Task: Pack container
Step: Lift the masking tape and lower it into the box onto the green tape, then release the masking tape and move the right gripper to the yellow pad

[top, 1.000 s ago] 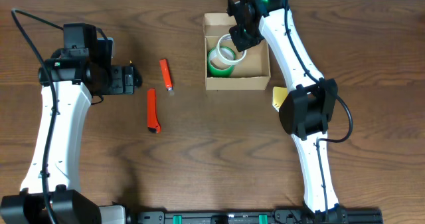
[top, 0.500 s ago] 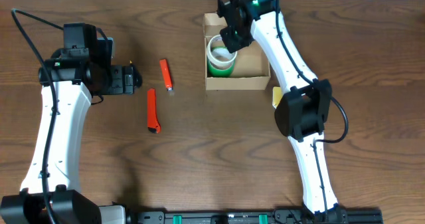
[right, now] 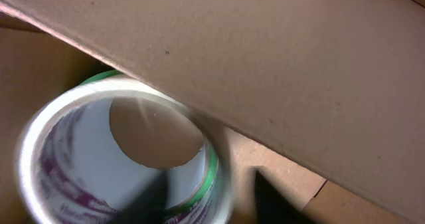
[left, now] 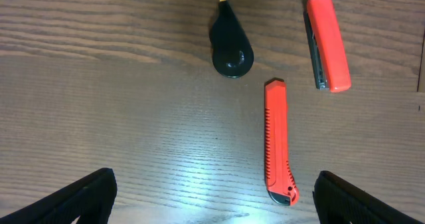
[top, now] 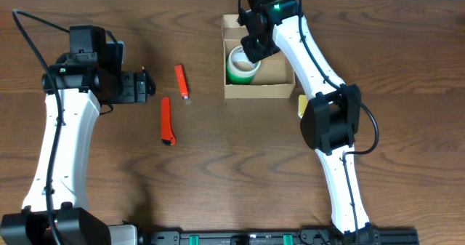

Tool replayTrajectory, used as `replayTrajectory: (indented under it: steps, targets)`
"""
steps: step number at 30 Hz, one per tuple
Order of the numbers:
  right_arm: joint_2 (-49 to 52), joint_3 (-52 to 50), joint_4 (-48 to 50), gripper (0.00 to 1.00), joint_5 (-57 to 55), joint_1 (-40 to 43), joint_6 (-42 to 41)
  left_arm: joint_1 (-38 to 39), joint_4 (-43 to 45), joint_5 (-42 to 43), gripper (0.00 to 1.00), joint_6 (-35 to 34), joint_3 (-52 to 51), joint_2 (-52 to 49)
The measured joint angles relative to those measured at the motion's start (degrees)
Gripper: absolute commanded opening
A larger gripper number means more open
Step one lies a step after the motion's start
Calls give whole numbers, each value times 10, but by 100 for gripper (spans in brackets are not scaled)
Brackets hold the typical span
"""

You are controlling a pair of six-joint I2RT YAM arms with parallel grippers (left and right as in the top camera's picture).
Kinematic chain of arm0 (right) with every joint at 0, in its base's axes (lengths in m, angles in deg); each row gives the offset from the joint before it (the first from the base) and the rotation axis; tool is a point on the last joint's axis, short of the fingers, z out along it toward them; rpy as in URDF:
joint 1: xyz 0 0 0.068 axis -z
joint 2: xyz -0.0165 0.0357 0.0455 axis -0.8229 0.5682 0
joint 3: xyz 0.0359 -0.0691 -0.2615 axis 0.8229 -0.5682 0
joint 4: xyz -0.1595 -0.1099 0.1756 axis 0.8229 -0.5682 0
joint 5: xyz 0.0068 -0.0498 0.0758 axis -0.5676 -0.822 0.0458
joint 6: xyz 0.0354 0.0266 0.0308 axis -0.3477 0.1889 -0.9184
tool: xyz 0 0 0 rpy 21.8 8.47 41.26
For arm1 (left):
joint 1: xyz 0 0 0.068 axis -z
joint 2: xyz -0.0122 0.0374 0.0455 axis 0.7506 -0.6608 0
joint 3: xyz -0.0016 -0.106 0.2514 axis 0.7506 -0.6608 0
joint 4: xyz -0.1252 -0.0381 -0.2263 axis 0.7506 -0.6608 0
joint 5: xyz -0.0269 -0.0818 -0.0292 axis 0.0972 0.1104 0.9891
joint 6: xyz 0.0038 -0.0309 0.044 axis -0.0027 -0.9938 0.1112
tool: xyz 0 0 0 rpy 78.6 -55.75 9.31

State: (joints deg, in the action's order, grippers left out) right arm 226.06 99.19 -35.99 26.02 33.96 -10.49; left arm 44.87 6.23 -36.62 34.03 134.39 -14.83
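Tape: white tape roll (top: pixel 238 56) has shifted left inside the container (top: pixel 280 91) by the worktop's (top: pixel 218 172) far edge. The right claw (right: pixel 212 197) is opening just above the roll and the left claw (left: pixel 216 201) is released, so packing seems to be progressing.

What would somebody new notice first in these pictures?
The right pincer is inside the cardboard box at the top middle of the table, just above a white and green tape roll. Then two bright orange tools, a cutter and a shorter stapler, lie on the dark wood to the box's left.
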Motion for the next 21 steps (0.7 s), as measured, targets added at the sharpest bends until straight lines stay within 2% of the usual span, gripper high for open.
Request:
replayTrajectory:
  steps: [4, 12, 16, 21]
  targets:
    - [0, 0, -1, 55, 0, 0, -1, 0, 0, 0, 95, 0, 0, 0]
    - [-7, 2, -44, 56, 0, 0, -2, 0, 0, 0, 96, 0, 0, 0]
    - [-49, 2, -50, 57, 0, 0, -2, 0, 0, 0, 95, 0, 0, 0]
    - [-163, 3, -54, 57, -12, 12, -7, 0, 0, 0, 95, 0, 0, 0]
